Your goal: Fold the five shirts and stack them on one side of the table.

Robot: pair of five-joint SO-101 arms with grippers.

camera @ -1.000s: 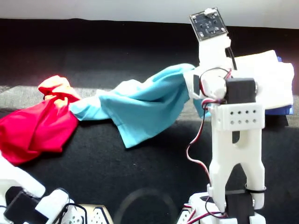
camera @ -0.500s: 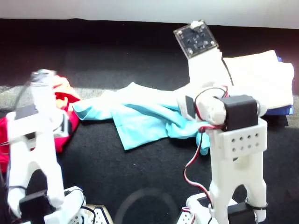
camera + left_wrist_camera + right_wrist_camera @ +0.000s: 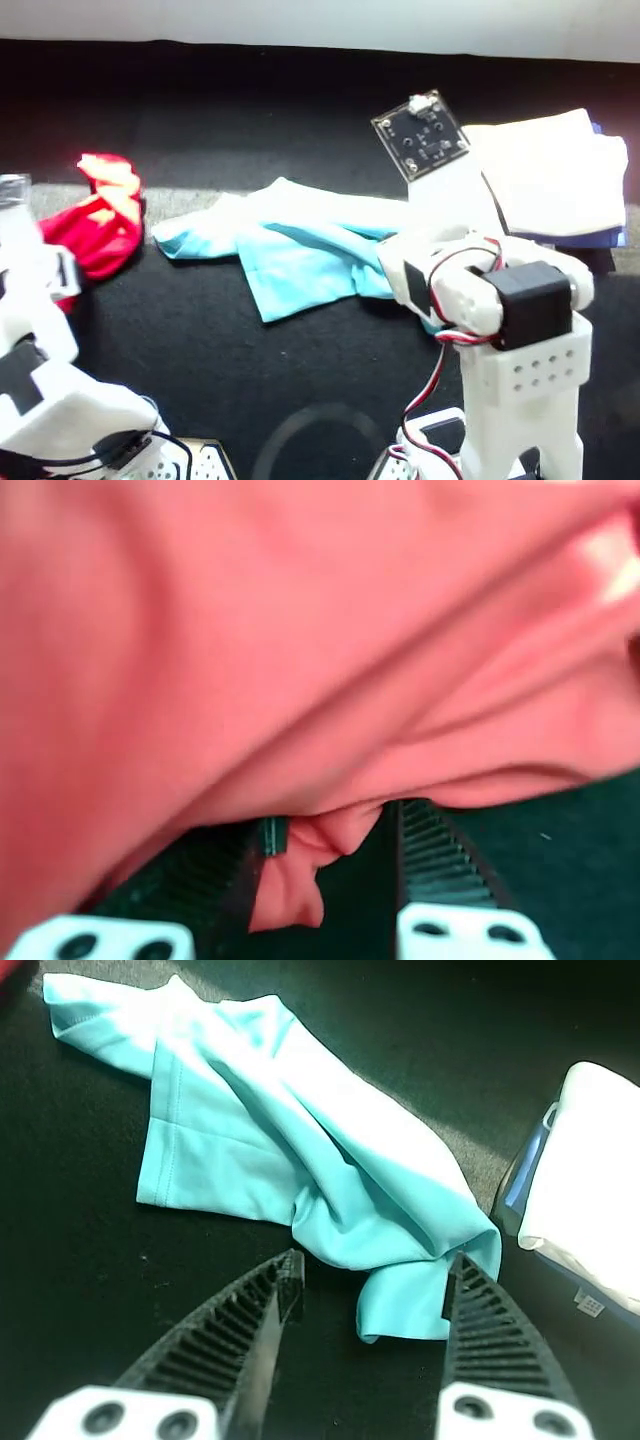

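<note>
A light blue shirt (image 3: 300,250) lies crumpled on the dark table, also seen as the light blue shirt (image 3: 290,1150) in the right wrist view. My right gripper (image 3: 375,1260) hangs open high above its near edge, with nothing between its fingers. A red shirt (image 3: 95,225) is bunched at the left. My left arm (image 3: 35,320) stands low beside it. In the left wrist view the red shirt (image 3: 300,640) drapes over my left gripper (image 3: 333,825), which is open with a small fold of red cloth hanging between its fingers.
A folded white shirt (image 3: 555,175) rests on a blue one (image 3: 590,238) at the back right, seen too as the white shirt (image 3: 590,1200) in the right wrist view. The right arm's body (image 3: 510,320) stands at the front right. Bare dark tabletop (image 3: 250,380) lies in front.
The right gripper let the blue shirt go from high above the table. The left arm rose, then came down at the red shirt, which is now more tightly bunched.
</note>
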